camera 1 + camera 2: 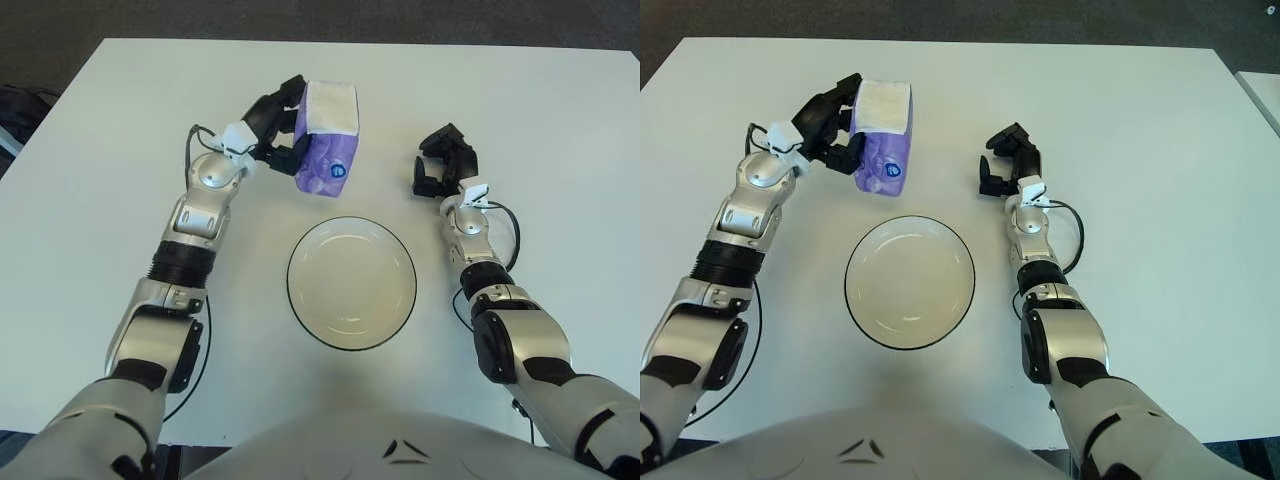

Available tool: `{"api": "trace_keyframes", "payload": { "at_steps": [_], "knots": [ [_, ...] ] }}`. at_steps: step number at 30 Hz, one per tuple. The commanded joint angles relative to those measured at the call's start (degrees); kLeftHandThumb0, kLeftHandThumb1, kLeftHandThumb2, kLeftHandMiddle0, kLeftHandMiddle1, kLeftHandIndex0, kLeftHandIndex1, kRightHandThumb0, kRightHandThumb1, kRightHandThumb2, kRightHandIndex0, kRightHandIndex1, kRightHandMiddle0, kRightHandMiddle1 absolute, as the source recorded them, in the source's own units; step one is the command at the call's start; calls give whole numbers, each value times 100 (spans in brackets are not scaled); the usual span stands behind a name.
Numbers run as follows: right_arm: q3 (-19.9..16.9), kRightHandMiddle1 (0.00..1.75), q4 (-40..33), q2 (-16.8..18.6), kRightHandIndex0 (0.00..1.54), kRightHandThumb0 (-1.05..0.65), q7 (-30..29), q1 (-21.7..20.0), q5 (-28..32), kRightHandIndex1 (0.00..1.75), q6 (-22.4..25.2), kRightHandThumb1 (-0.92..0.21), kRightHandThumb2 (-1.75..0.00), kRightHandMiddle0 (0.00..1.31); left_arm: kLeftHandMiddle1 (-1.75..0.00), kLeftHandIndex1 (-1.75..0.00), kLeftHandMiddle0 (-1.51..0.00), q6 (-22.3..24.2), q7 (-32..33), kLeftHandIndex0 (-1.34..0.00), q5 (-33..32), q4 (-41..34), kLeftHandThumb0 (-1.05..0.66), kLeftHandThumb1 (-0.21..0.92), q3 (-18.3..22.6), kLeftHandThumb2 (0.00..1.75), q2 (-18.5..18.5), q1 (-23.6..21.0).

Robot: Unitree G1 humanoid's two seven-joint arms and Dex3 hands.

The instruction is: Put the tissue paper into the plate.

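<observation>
Left hand (272, 130) fingers clamp the purple tissue pack (327, 138) aloft just beyond the empty plate's (351, 283) far-left rim, right hand (445, 162) curled idle beside the plate.

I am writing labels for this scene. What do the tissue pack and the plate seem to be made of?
Tissue pack, held by the left hand: thin plastic film, purple and white, slightly shiny and creased, probably over soft paper. Plate: looks like glazed ceramic, cream with a dark rim and faint reflections; melamine is also possible. The right hand shows right of the plate.
</observation>
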Motion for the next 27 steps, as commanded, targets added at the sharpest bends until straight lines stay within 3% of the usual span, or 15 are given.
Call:
{"api": "trace_keyframes", "payload": {
  "at_steps": [1,9,22,27],
  "knots": [
    [24,160,1042,127,73,-1,-13,1406,0,175,1271,-19,-142,53,-175,-175,-115,151,-259,-63,-354,-632,-48,29,194,135,3,356],
    [46,161,1053,147,73,-1,-57,1385,0,175,1288,-19,-143,53,-175,-175,-114,748,-392,-64,-678,-1903,-48,28,147,136,59,919],
    [20,159,1082,207,73,-1,-36,1373,49,175,1270,-19,-142,54,-175,-175,-115,1309,-492,-65,-849,-2568,-49,25,101,139,35,1070],
    [-26,159,1101,239,73,-1,-37,1357,98,175,1294,-19,-142,54,-175,-175,-116,1390,-524,-66,-920,-3003,-49,25,14,139,8,1375]
  ]
}}
